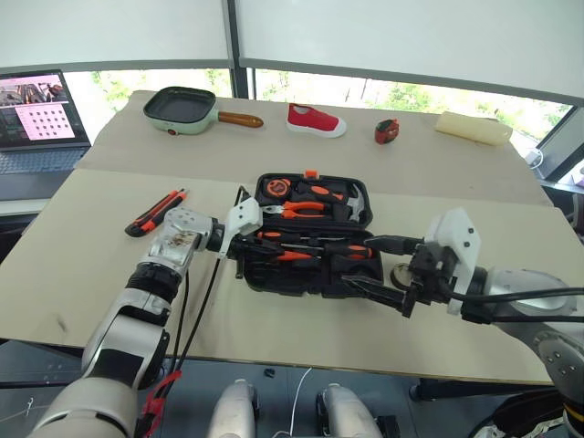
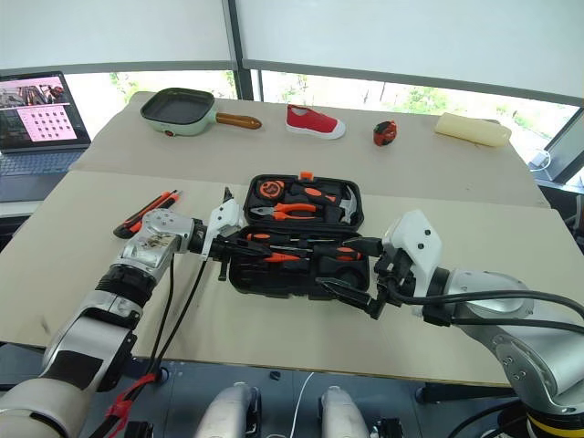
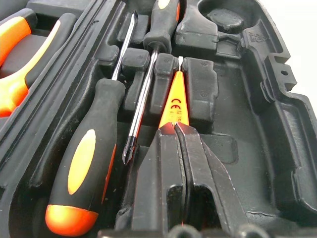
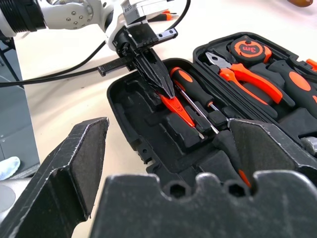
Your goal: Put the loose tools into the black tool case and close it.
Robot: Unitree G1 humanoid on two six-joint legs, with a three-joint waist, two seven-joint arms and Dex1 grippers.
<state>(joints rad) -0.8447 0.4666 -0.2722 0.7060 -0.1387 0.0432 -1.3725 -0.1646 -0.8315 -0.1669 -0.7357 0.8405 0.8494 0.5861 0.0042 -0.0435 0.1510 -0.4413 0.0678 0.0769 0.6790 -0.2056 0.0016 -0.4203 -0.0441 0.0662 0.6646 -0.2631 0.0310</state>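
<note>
Seating pen: your left gripper (image 4: pixel 166 91) pinches the orange pen (image 3: pixel 174 101) over its slot in the case (image 1: pixel 258 274); press flat, then release.
Right gripper (image 1: pixel 388 274): jaws wide, empty, near case.
Left out: knife (image 1: pixel 155 213) beside case.

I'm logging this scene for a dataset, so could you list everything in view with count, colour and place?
black tool case: one, black, open, table centre.
tester pen: one, orange, in case, gripped.
screwdrivers: two, black-orange, in case.
pliers: one, orange, case's far half.
utility knife: one, black-orange, table, left.
pan: one, green, far left.
shoe: one, red, far centre.
tape measures: two, one red-black, far right, one orange-black, case's far half.
laptop: one, left edge.
left gripper: shut on pen.
right gripper: open, by case.
</note>
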